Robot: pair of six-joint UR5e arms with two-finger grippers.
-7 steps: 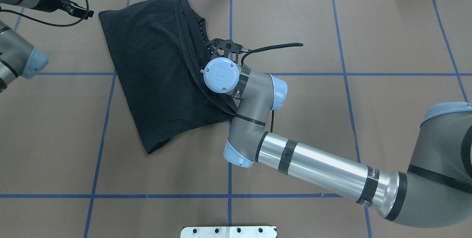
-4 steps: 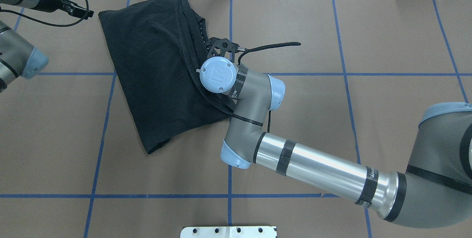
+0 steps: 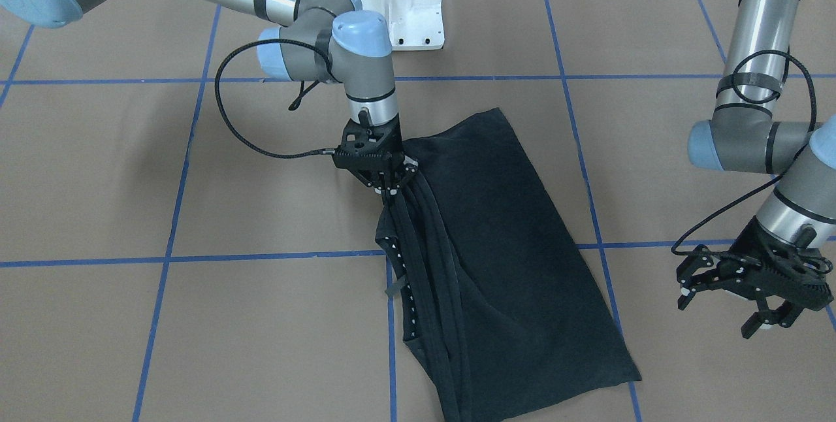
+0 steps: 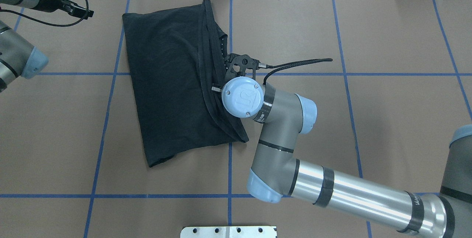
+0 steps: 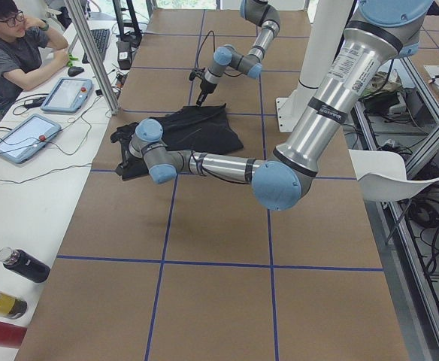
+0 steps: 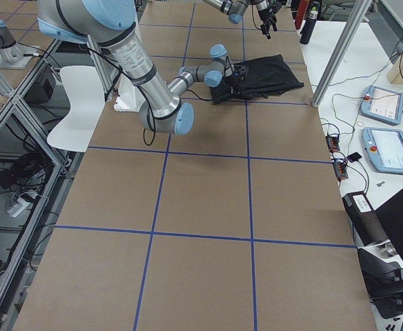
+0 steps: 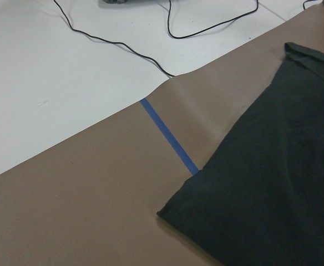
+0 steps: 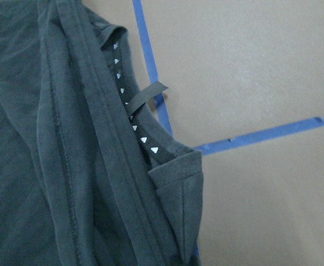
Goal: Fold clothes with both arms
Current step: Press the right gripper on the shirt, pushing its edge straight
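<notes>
While I watch from the side, the left gripper (image 3: pixel 718 309) hangs spread open and empty above the brown paper-covered table (image 4: pixel 332 28), just off the far corner of the black cotton T-shirt (image 4: pixel 169 83). The shirt lies folded into a rough oblong left of the table's centre, across a blue tape line (image 4: pixel 73 73). Its broad panel looks smooth and matte, and its print is out of sight. Toward the right the cloth bunches into long ridges of stacked hems, with the collar band (image 8: pixel 134 119) beside them (dotted with tiny white triangles, a little hang loop sticking out). At that ridged edge the right gripper (image 3: pixel 390 188) is pinched tight on the fabric. I'd judge this mid-fold, with one arm handling the bundle alone. Next the right gripper should drag the shirt further alone, then let go, though the limp cloth may slump and skew.
</notes>
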